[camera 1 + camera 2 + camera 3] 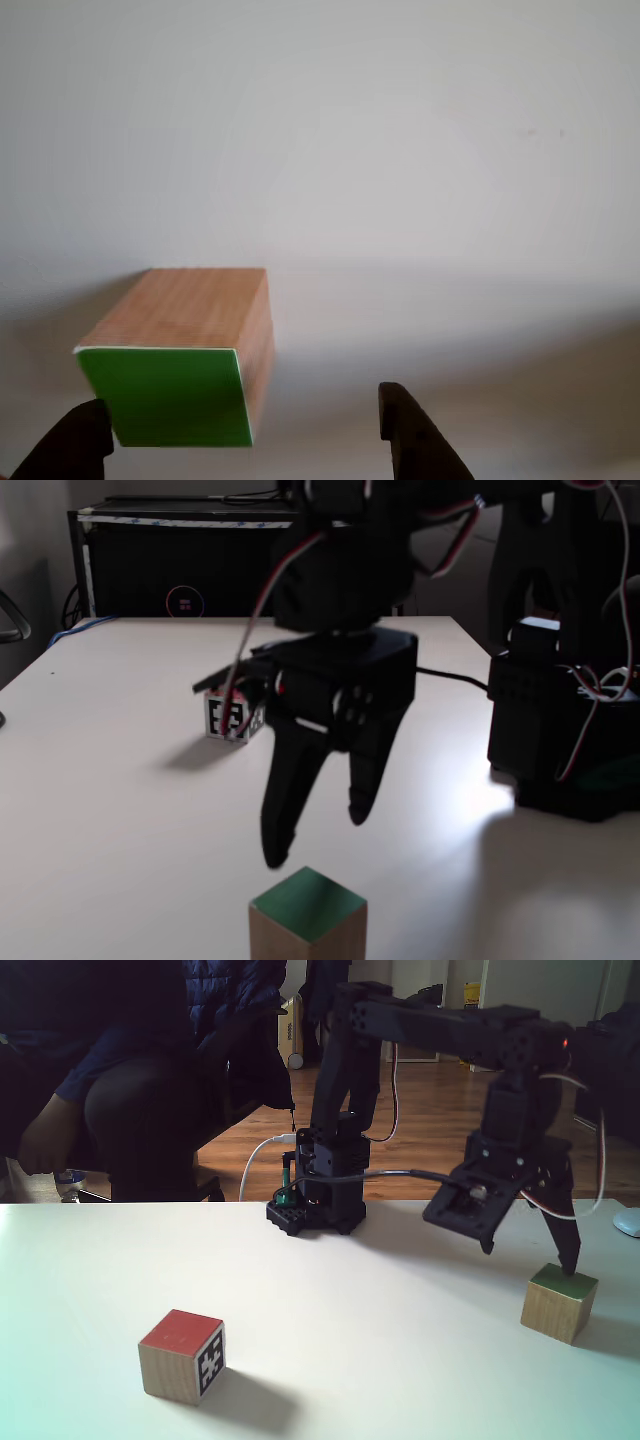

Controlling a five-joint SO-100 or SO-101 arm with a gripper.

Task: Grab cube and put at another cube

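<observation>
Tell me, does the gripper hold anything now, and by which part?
Nothing is held. The gripper is open above the cube, not touching it.

My gripper [318, 835] is of matt black plastic. The cube [185, 350] below me is wood with a fine light-brown grain, and its green face looks smooth and a little glossy. The other cube [182, 1355] is pale wood with a matt red top. The table [330, 1360] is smooth and white, with a soft shine.

Close camera peers past the claw [245, 425]; two low fixed views (adjacent sides) share the table [400, 1340].
</observation>
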